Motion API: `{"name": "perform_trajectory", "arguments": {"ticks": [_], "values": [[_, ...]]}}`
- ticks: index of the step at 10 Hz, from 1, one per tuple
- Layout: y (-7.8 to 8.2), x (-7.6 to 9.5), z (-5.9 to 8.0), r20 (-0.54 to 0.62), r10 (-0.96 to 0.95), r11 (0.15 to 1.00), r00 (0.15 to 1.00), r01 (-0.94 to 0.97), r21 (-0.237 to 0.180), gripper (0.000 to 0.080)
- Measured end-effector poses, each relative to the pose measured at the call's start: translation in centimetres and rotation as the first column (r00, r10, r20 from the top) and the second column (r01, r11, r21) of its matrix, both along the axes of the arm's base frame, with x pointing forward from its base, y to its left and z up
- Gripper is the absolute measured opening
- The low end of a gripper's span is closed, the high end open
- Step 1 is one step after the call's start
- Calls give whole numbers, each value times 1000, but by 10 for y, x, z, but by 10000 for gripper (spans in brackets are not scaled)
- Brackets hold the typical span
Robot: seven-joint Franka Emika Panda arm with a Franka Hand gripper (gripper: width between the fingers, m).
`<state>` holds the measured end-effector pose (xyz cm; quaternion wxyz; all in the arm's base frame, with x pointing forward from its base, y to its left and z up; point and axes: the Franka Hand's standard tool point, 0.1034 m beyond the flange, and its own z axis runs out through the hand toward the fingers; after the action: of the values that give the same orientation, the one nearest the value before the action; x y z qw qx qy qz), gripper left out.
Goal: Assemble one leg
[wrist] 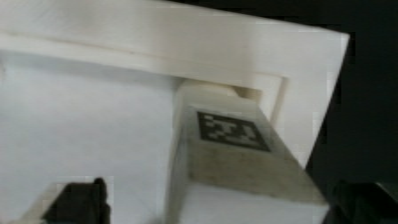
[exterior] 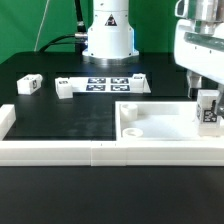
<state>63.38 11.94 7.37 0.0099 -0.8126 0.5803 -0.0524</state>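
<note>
Look at the exterior view first: your arm comes down at that view's right, and the jaws (exterior: 207, 108) are open around the leg (exterior: 208, 112), its marker tag facing the camera. The leg stands upright between the jaws, on the far right corner of the large white panel (exterior: 150, 128).

The wrist view gives you what the exterior view hides: the leg (wrist: 235, 150) runs straight out from between the two dark fingertips (wrist: 75, 200), and its far end sits right at the panel's recessed corner (wrist: 249, 85), close against the raised rim.

Only the exterior view shows the surroundings. Well away from the jaws, on the black tabletop (exterior: 60, 115), are three more legs (exterior: 29, 85) (exterior: 65, 89) and the marker board (exterior: 112, 83). The long white border rail (exterior: 60, 152) runs along the near edge, touching the panel. Nothing stands between the jaws and the corner.
</note>
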Motion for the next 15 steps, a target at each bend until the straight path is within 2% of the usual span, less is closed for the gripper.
{"name": "perform_trajectory", "arguments": {"ticks": [2,4,6,7,9,10,11,13,15], "values": [[3,0,0,-7,210,977,978,-210,-18,647],[3,2,-1,-15,419,907,908,-419,-43,649],[0,3,0,-38,599,797,800,-600,-62,649],[1,4,1,-51,639,764,767,-641,-67,649],[-1,6,2,-79,777,619,624,-781,-82,649],[-1,6,3,-83,800,589,595,-804,-83,649],[-3,8,4,-104,867,480,487,-873,-89,649],[-4,9,4,-114,895,423,432,-901,-93,649],[-4,9,4,-113,891,430,439,-898,-94,372]]}}
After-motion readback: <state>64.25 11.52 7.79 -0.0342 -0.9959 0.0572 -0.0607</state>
